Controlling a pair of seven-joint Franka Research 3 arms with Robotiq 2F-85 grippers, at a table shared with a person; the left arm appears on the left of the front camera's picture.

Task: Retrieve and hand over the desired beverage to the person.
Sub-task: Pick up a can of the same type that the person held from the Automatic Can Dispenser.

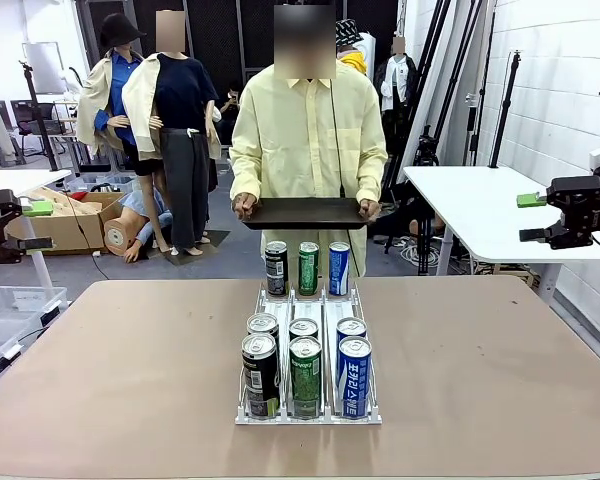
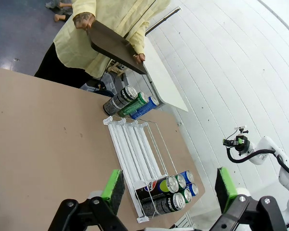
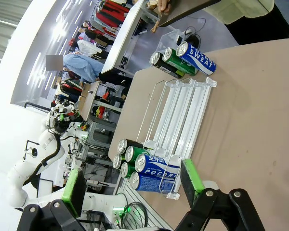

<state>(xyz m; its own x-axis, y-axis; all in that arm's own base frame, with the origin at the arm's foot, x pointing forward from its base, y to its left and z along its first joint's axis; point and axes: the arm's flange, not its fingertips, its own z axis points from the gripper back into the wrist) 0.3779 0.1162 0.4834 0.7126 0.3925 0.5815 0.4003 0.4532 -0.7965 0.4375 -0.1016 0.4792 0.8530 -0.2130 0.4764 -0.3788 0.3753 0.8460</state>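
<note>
Cans (image 1: 305, 375), 3 blk, 3 grn, 3 blue, 1 rack (image 1: 321, 306), 1 tray (image 1: 305, 213)

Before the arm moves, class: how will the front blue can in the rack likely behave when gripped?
The front blue can looks rigid, likely firm to grip. Its smooth round wall may slip. Upright in the rack, it could tip.

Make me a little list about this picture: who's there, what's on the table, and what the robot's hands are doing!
person: far side, holds dark tray in both hands
rack: on table, three lanes
far cans: three, black, green, blue
near cans: six, same colour lanes
left gripper: open, empty
right gripper: open, empty
</note>
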